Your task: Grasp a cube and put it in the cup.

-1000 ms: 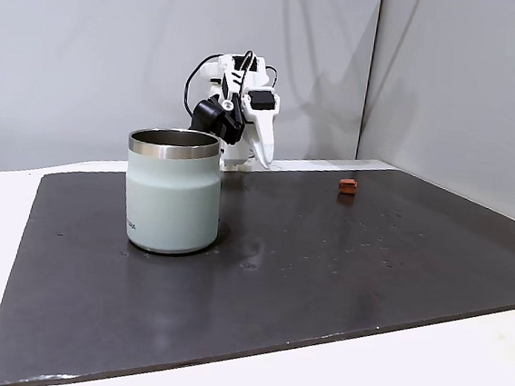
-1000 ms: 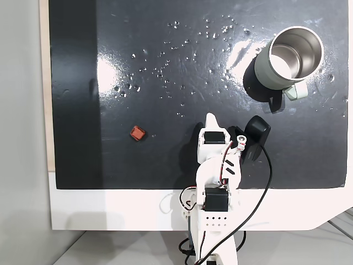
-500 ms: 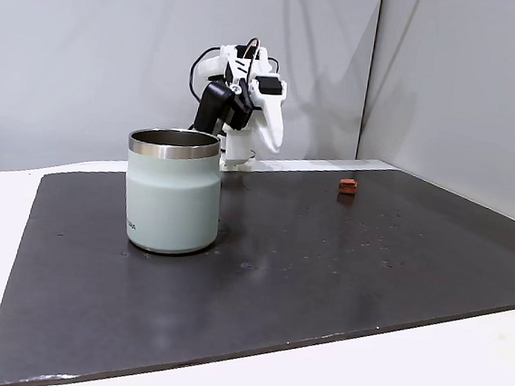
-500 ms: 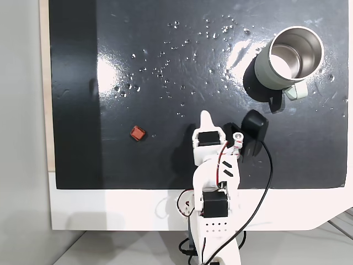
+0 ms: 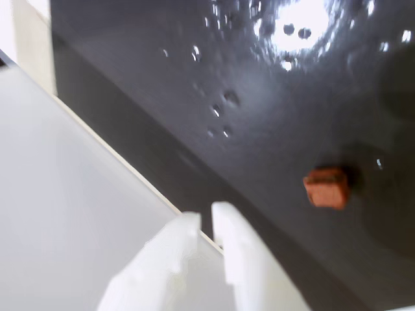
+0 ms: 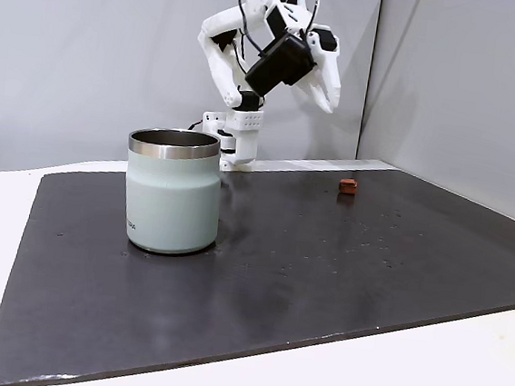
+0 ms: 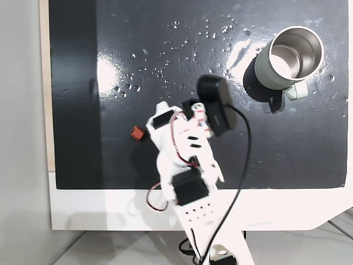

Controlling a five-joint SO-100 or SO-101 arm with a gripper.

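**Gripper raised above the mat, cube lying free**

The white arm (image 6: 254,38) is lifted high over the back of the dark mat (image 6: 323,272), its gripper (image 6: 323,94) pointing downward in mid-air in a fixed view from the side. In the wrist view the gripper (image 5: 206,220) shows two pale fingers with only a narrow slit between their tips and nothing held there; the jaws are nearly closed. The lower parts of the fingers are blurred and run off the bottom edge.

The cube (image 5: 326,187), a small reddish-brown block, lies on the mat to the right of the fingertips in the wrist view, apart from them. In a fixed view from the side it sits small near the far right edge of the mat (image 6: 348,185). In a fixed view from above the cube (image 7: 135,132) is in full view, just left of the arm's white housing; the gripper tips cannot be made out there.

The cup (image 6: 173,191), a squat mint-green tumbler with a steel rim, stands upright well apart from the cube, on the left of the mat in the side view. From above, the cup (image 7: 265,69) sits in the upper right corner. Its dark lettering near the base is too small to read. Water droplets (image 7: 165,66) speckle the mat, and glare washes out part of its surface.
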